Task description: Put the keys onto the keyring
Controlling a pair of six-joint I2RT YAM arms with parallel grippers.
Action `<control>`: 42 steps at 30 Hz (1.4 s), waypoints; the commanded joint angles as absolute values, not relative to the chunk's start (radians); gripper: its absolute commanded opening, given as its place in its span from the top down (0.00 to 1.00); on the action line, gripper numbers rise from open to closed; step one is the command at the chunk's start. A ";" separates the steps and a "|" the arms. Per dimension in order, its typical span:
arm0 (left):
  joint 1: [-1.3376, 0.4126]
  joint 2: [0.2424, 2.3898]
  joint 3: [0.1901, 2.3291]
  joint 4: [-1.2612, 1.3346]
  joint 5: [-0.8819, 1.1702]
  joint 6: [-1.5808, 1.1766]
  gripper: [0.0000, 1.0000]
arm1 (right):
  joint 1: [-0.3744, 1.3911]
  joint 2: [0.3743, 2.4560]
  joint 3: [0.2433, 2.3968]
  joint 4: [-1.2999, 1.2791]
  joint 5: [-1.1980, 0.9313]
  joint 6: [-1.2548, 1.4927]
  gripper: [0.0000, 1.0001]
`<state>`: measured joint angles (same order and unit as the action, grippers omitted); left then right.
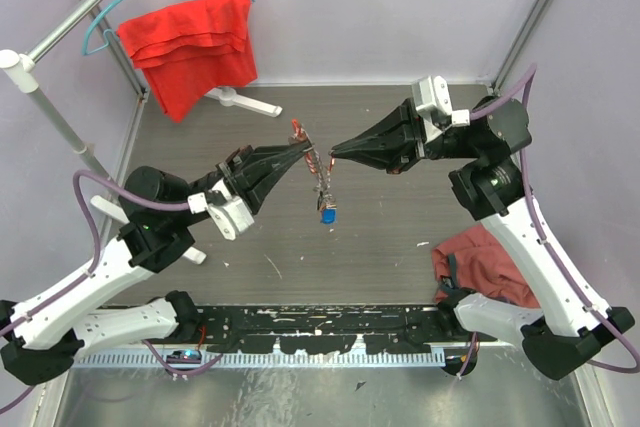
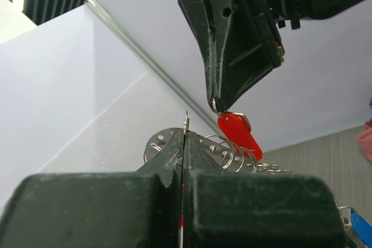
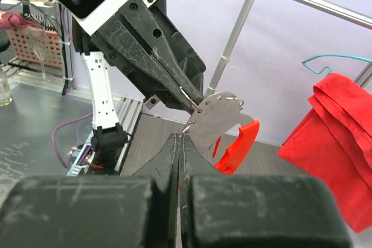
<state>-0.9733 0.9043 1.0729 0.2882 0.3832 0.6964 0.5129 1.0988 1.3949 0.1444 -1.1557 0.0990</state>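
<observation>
Both grippers meet above the middle of the table. My left gripper is shut on the edge of the keyring's holed metal plate, which has a red plastic grip. Several small split rings hang on the plate. My right gripper is shut on the thin wire ring of a red key tag. The keys dangle below in a bunch, ending in a blue tag.
A red cloth hangs on a blue hanger from the rack at the back left. The rack's white foot stands on the table. A dark red cloth lies by the right arm's base.
</observation>
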 commanded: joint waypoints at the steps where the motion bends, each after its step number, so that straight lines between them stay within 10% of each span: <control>1: -0.978 0.908 1.056 0.454 0.332 0.642 1.00 | 0.512 1.070 1.346 0.427 -1.072 0.263 0.99; 42: -0.977 0.966 1.065 0.597 0.244 0.535 1.00 | 0.558 1.154 1.302 0.662 -0.926 0.445 0.99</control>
